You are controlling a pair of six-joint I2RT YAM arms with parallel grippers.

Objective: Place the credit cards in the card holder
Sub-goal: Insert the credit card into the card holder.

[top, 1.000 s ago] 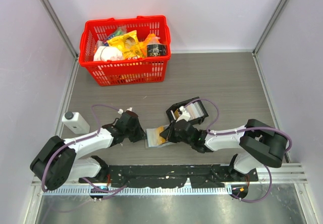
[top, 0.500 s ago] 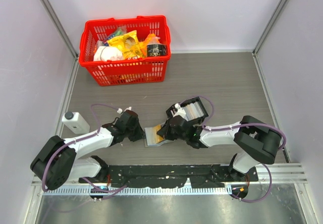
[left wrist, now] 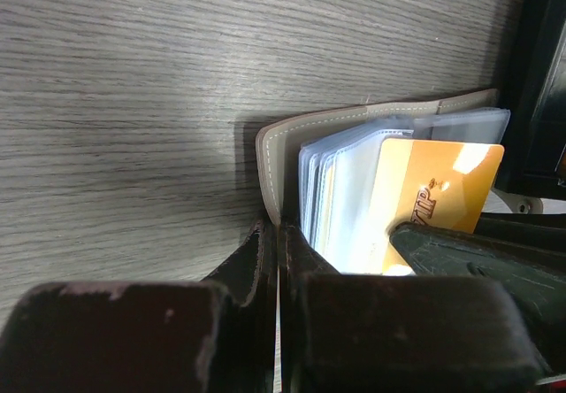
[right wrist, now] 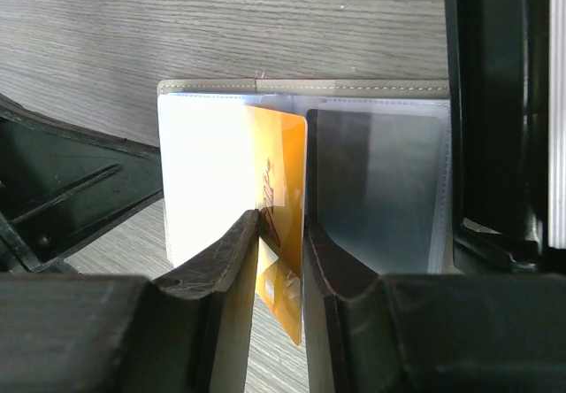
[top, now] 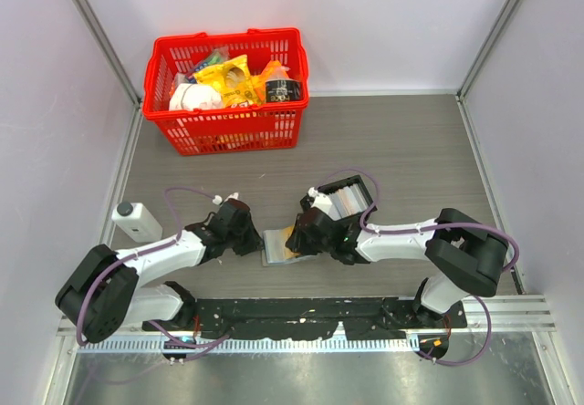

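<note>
Card holder pinned open on the desk, orange card standing in my right fingers.

Nearest me, my left end effector (left wrist: 279, 234) is pressed together on the beige cover of the card holder (left wrist: 270, 163), pinching it at the edge. The holder lies open on the desk (top: 411, 140) between my two arms, clear sleeves (left wrist: 340, 189) fanned out. My right end effector (right wrist: 281, 229) comes in from the other side, fingers parted a little. The orange card (right wrist: 279, 154) stands on edge in the gap between them, its top edge in at the fold among the sleeves; I cannot tell whether it sits inside a pocket. Just beyond my right wrist is the black tray (right wrist: 495, 101), with the other credit cards (top: 345, 202) stacked pale inside it. Far back on the left sits the red basket (top: 228, 131), full of packets.
</note>
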